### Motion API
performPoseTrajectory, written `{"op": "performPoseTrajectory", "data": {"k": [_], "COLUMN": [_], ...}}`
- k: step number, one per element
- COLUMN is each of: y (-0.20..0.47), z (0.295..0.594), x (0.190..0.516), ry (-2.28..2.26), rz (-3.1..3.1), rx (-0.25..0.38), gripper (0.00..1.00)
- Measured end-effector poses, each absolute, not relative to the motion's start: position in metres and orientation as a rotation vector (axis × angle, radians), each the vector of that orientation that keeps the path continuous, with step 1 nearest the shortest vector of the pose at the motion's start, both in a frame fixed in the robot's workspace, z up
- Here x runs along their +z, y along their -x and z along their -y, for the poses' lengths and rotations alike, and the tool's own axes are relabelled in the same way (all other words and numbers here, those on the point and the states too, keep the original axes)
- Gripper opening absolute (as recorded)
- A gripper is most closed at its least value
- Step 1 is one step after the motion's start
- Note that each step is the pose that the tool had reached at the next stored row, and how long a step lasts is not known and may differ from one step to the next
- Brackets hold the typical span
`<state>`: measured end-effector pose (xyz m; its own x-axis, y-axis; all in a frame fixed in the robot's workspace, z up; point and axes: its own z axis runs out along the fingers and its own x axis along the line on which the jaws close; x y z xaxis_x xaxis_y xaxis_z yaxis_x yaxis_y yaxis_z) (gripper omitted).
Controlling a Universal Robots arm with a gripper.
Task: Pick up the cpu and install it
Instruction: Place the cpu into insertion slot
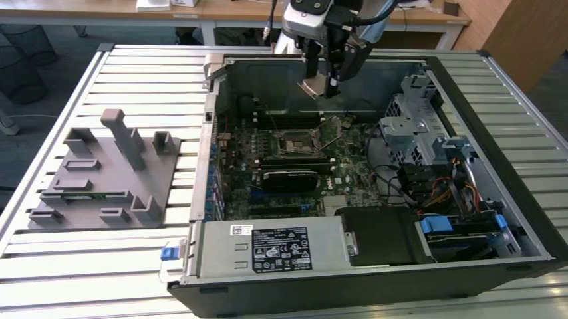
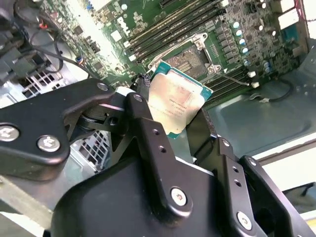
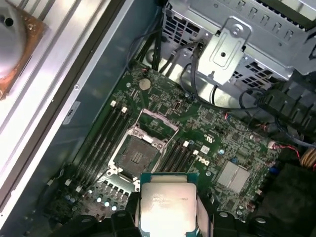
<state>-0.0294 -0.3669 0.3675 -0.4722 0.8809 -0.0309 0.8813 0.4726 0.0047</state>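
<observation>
The gripper (image 1: 325, 85) has its fingers (image 2: 140, 113) clamped on the flat cpu (image 2: 175, 101), and the empty socket (image 3: 138, 155) lies down below the fingers, well apart.

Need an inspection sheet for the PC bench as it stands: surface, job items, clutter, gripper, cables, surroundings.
Surface: slatted metal table, carrying an open computer case.
Job's things: cpu held tilted in the air above the motherboard; socket open and empty.
Clutter: grey fixture block on the table, at the exterior view's left of the case.
Grippers: gripper shut on the cpu, over the far part of the case.
Cables: wire bundle inside the case at the exterior view's right, apart from the socket.
Surroundings: wooden desks behind the table; dark mesh bins on the floor.
</observation>
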Motion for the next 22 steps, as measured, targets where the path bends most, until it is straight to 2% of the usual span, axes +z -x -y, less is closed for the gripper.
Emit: {"op": "performPoseTrajectory", "data": {"k": [22], "y": [0.0294], "z": [0.3669], "x": [0.3635], "ry": [-2.033], "rz": [-2.359], "rx": [-0.028], "gripper": [0.54]}}
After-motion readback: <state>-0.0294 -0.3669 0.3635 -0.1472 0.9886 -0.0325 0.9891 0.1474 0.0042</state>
